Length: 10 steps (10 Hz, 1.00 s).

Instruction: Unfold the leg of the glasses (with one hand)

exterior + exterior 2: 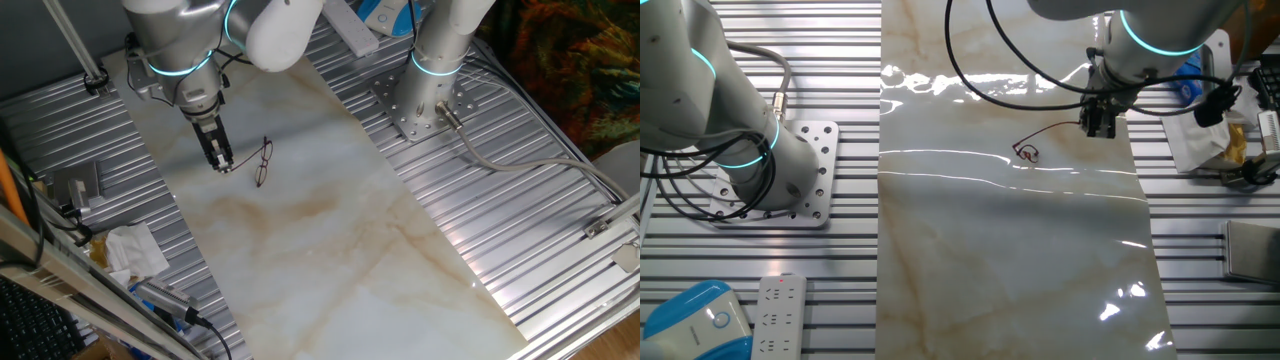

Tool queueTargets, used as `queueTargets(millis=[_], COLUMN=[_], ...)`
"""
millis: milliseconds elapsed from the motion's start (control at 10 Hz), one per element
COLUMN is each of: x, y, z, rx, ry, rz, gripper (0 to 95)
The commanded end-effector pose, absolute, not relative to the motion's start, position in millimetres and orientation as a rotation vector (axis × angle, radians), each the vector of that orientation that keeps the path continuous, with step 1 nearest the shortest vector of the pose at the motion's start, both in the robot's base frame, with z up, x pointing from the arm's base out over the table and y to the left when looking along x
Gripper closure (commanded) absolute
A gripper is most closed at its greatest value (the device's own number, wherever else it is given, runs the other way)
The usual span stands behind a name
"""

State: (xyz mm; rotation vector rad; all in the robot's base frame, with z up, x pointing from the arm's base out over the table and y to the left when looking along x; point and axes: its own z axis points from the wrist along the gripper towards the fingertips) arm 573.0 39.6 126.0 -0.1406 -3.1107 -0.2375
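The glasses (262, 164) hang above the marble tabletop (330, 260), a thin dark reddish wire frame with two small oval lenses. In the other fixed view the glasses (1026, 152) sit left of the hand. One thin leg stretches out from the frame to the fingertips. My gripper (224, 165) is the narrow black hand under the cyan ring; it points down just left of the frame. Its fingers look closed on the tip of that leg. In the other fixed view the gripper (1099, 131) is low over the table, with the leg running up to it.
A second arm's base (425, 95) is bolted to the ribbed metal at the back, with a cable (520, 165) trailing from it. Crumpled tissue (135, 250) and tools lie at the left edge. A power strip (780, 315) and a blue-white device (695, 320) lie near the other base (770, 170).
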Motion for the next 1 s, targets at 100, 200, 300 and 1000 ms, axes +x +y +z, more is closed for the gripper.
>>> queueTargets(millis=[100,200,300,1000], x=[573.2,573.0,572.9,572.4], y=[40.0,40.2,40.3,40.3], z=[126.5,126.6,126.7,127.2], rx=[-0.14,-0.135,-0.132,-0.101], ry=[-3.105,-3.105,-3.105,-3.11], rz=[-0.258,-0.266,-0.269,-0.285], gripper=[95.0,95.0,95.0,76.0])
